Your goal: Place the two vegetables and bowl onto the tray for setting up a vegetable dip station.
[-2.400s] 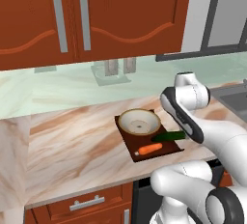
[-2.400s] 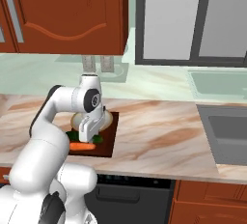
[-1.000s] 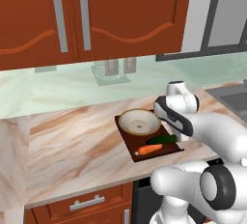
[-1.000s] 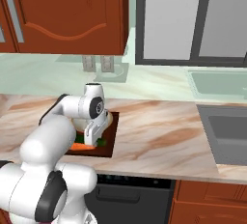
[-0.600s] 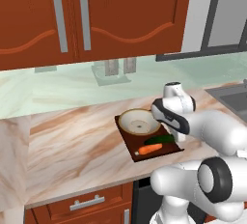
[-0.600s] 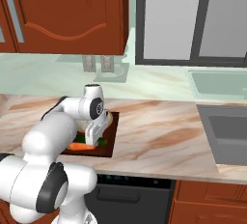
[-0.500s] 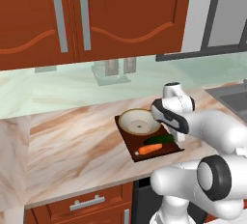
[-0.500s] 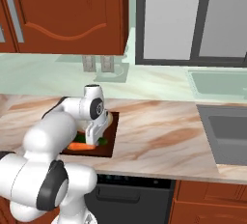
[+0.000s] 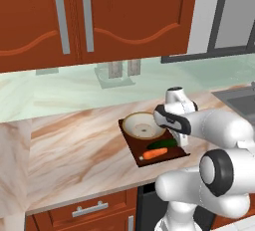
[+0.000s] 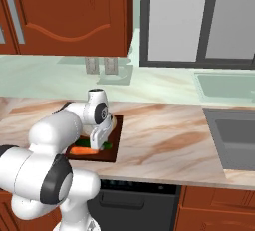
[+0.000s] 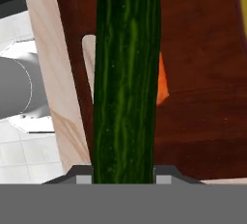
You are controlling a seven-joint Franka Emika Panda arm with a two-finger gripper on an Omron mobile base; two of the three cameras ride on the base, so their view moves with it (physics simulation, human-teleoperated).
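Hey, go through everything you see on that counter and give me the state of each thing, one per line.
Tray: flat on the counter, carrying the bowl and carrot.
Bowl: upright, empty, on the tray's far end.
Carrot: lying on the tray's near end.
Cucumber: over the tray beside the carrot, between the fingers.
Gripper: shut on the cucumber.
Cabinet doors: closed.
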